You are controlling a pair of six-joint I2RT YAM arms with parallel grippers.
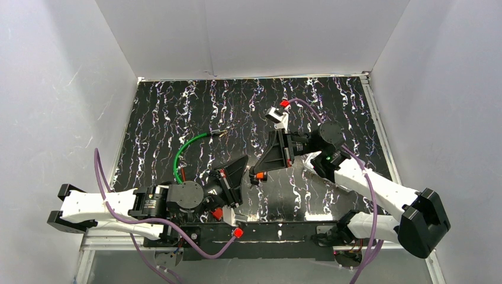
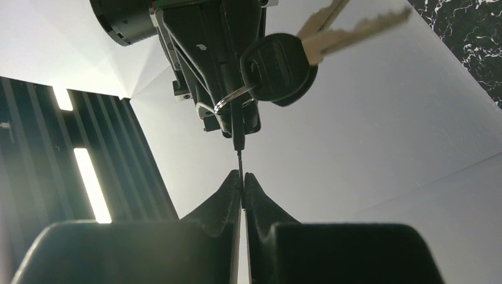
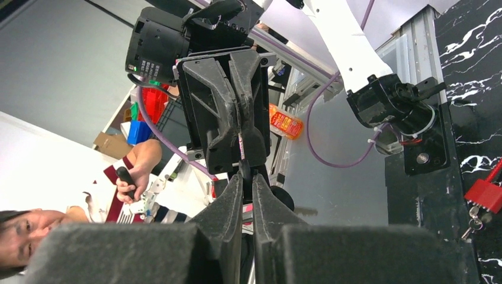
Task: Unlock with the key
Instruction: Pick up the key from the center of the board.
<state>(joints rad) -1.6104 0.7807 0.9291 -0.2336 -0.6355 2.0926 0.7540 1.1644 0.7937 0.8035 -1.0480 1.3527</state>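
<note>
My two grippers meet tip to tip over the middle of the table. My right gripper [image 1: 256, 171] [image 3: 247, 176] is shut on the black head of a key. In the left wrist view the key's thin blade [image 2: 240, 158] runs edge-on from the right gripper [image 2: 235, 121] down between my left fingertips. My left gripper [image 1: 246, 162] [image 2: 243, 176] is shut on that blade. Two more black-headed keys [image 2: 281, 65] hang from its ring. A red padlock [image 3: 485, 192] [image 1: 217, 212] lies on the table by the left arm's wrist.
A green cable loop [image 1: 183, 151] lies on the black marbled table [image 1: 331, 112] at the centre left. White walls enclose three sides. A person [image 3: 35, 228] holding a handle shows beyond the near edge. Purple cables trail from both arms.
</note>
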